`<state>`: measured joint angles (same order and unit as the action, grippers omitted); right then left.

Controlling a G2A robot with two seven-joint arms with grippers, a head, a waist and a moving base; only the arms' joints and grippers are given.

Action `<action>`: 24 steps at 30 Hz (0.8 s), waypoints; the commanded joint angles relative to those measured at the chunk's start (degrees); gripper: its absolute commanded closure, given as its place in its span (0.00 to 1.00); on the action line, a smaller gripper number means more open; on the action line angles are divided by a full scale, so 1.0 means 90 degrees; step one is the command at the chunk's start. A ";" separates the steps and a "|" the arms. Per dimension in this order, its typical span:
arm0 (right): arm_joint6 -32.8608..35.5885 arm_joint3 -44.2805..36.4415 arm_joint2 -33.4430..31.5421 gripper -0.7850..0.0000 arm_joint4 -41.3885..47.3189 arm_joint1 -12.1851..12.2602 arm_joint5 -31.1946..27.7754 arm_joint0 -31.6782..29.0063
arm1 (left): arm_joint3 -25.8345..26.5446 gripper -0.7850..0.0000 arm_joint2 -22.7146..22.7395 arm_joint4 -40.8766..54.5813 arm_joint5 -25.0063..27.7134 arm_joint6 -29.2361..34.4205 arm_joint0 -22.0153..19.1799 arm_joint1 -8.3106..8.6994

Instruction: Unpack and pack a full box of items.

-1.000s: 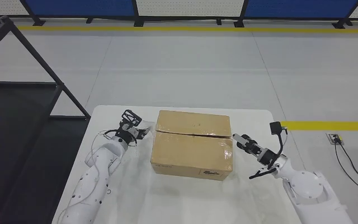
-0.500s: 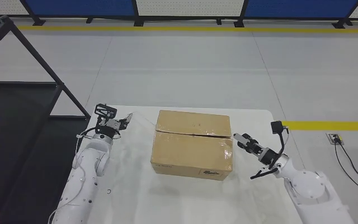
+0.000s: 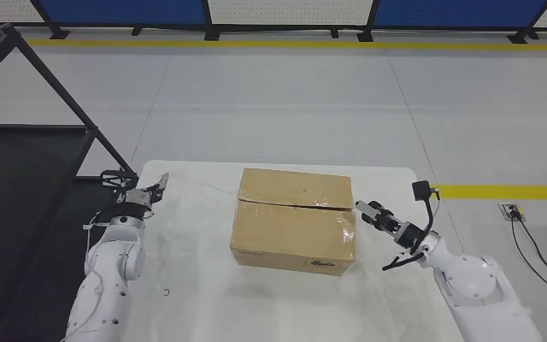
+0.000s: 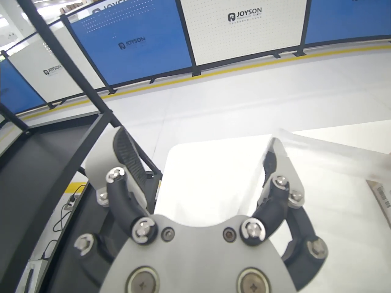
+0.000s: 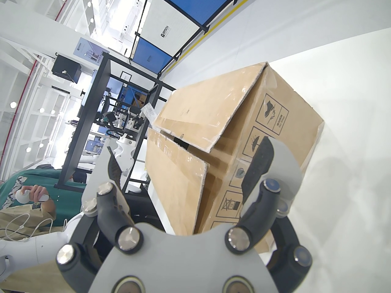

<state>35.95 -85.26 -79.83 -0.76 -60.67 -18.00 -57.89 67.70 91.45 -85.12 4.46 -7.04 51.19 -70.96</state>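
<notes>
Table [image 3: 205, 282]: white, with rounded corners.
Rack [image 3: 34, 214]: black, left of the table.
Panels [image 3: 120, 10]: blue and white, far side.
Floor line [image 3: 256, 43]: yellow, just near of the panels.
Socket [image 3: 510, 210]: on the floor, right.

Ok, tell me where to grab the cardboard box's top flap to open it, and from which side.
Take the raised flap of the box at its seam-edge corner, coming from the end that faces the open right end effector. There that edge sits above the other flap with a dark gap beneath, so one finger could probably slip under.
</notes>
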 commanded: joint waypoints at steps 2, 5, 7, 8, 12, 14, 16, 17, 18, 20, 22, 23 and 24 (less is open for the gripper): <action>0.0050 0.0043 0.0032 0.00 0.0007 -0.0004 -0.0020 0.0076 | 0.0180 0.00 0.0190 0.0165 -0.0100 -0.0051 0.0276 0.0024; 0.0095 0.0089 0.0067 0.00 0.0009 -0.0008 -0.0053 0.0149 | 0.0320 0.00 0.0332 0.0320 -0.0223 -0.0086 0.0564 0.0036; 0.0131 0.0122 0.0097 0.00 0.0011 -0.0011 -0.0066 0.0200 | 0.0399 0.00 0.0393 0.0441 -0.0275 -0.0102 0.0733 0.0037; 0.0148 0.0138 0.0111 0.00 0.0012 -0.0013 -0.0080 0.0231 | 0.0410 0.00 0.0444 0.0466 -0.0367 -0.0111 0.0823 0.0040; 0.0236 0.0224 0.0172 0.00 0.0001 -0.0019 -0.0125 0.0351 | 0.0491 0.00 0.0624 0.0816 -0.0527 -0.0175 0.1098 0.0037; 0.0270 0.0257 0.0192 0.00 0.0003 -0.0021 -0.0143 0.0404 | 0.0508 0.00 0.0719 0.0986 -0.0552 -0.0177 0.1205 0.0040; 0.0309 0.0294 0.0205 0.00 0.0004 -0.0021 -0.0170 0.0449 | 0.0501 0.00 0.0799 0.1133 -0.0558 -0.0190 0.1302 0.0043; 0.0323 0.0309 0.0209 0.00 0.0006 -0.0021 -0.0191 0.0467 | 0.0481 0.00 0.0831 0.1177 -0.0586 -0.0184 0.1340 0.0044; 0.0343 0.0326 0.0214 0.00 0.0008 -0.0020 -0.0209 0.0481 | 0.0445 0.00 0.0861 0.1250 -0.0626 -0.0181 0.1379 0.0042; 0.0376 0.0362 0.0219 0.00 0.0015 -0.0019 -0.0238 0.0507 | 0.0405 0.00 0.0896 0.1337 -0.0649 -0.0200 0.1436 0.0041; 0.0409 0.0402 0.0223 0.00 0.0013 -0.0016 -0.0261 0.0526 | 0.0389 0.00 0.0920 0.1443 -0.0608 -0.0252 0.1492 0.0040; 0.0416 0.0419 0.0225 0.00 0.0014 -0.0015 -0.0271 0.0533 | 0.0414 0.00 0.0907 0.1485 -0.0502 -0.0281 0.1533 0.0040; 0.0420 0.0435 0.0225 0.00 0.0016 -0.0014 -0.0283 0.0538 | 0.0483 0.00 0.0870 0.1448 -0.0320 -0.0327 0.1597 0.0046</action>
<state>39.68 -81.50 -77.81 -0.62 -60.81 -20.45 -53.10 71.45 99.62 -71.89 -0.24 -9.56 64.97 -70.59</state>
